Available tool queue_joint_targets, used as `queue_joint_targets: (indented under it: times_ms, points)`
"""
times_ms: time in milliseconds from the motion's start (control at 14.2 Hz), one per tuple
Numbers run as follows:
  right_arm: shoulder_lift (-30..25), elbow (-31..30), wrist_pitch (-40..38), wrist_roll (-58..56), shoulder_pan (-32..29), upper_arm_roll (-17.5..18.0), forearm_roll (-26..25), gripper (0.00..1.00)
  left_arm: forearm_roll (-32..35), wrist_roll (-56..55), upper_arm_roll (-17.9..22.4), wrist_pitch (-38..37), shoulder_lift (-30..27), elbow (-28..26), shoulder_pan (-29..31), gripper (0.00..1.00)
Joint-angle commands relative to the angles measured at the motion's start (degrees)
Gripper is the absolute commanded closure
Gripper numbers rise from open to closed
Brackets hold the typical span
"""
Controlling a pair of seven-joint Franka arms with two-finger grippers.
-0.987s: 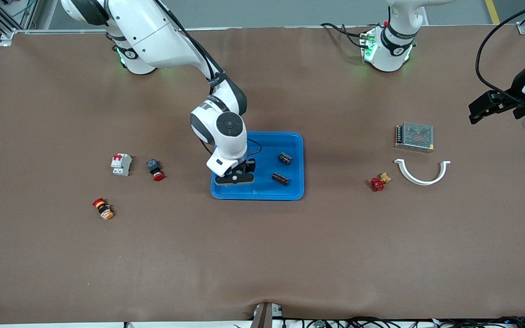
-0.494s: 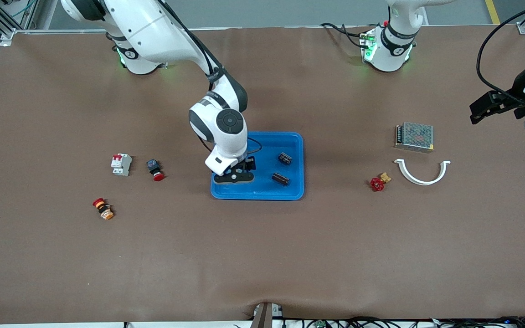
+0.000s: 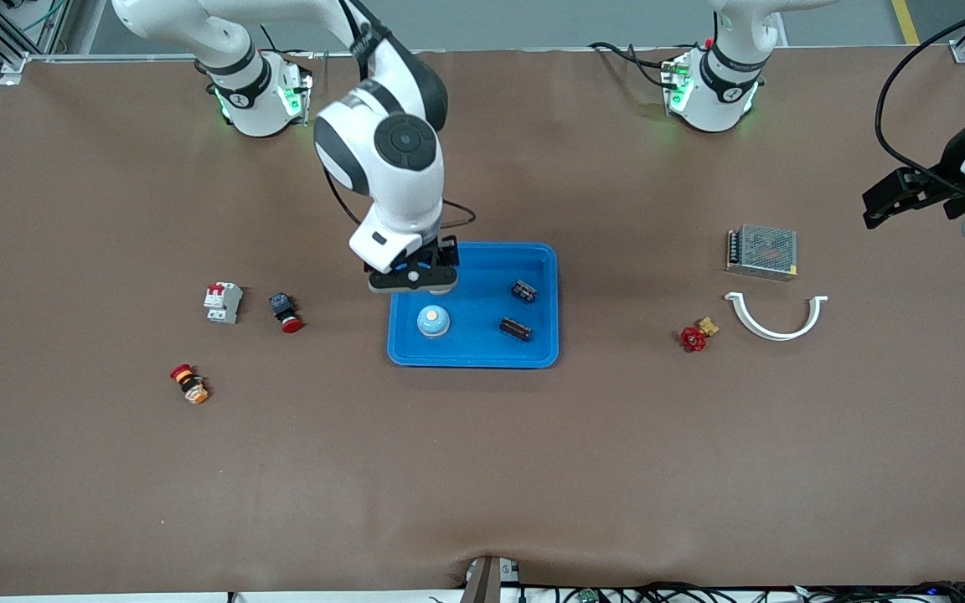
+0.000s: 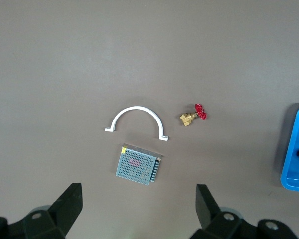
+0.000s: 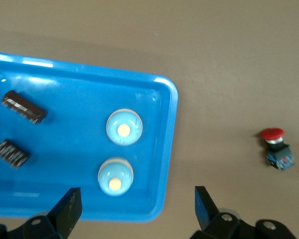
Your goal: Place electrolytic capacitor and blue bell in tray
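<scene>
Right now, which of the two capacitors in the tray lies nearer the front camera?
The longer capacitor level with the blue bell; the other capacitor sits closer to the robots' bases.

The tray point(image 5: 162, 149) looks like smooth, glossy bright-blue plastic that catches white highlights along its rim, and the two blue bells point(image 5: 123, 126) in it have a soft satin sheen (each with a pale button on top). The table point(image 3: 482, 469) is covered in a matt brown sheet, smooth and flat at its near edge. The power supply point(image 4: 138, 166) shows a perforated metal cover, the pipe clamp point(image 4: 136, 118) plain white plastic, and the valve point(image 4: 193, 115) a brass-coloured body.
</scene>
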Motion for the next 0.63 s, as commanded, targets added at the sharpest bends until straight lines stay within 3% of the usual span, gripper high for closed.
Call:
queue_joint_targets:
  times_ms: [0, 353, 564]
  points:
    - [-6.56, -1.84, -4.89, -4.54, -0.88, -0.46, 4.14, 0.00, -1.40, 1.57, 0.07, 0.63, -0.52, -0.45, 0.43, 0.00]
    - [-18.68, -2.01, -17.37, -7.28, -5.18, -0.72, 4.51, 0.00, -1.40, 1.57, 0.07, 0.81, 0.00, -0.36, 0.34, 0.00]
    - [-24.49, -2.01, -23.70, -15.70, -10.71, -0.81, 4.60, 0.00, -1.49, 1.57, 0.07, 1.42, 0.44, -0.27, 0.25, 0.00]
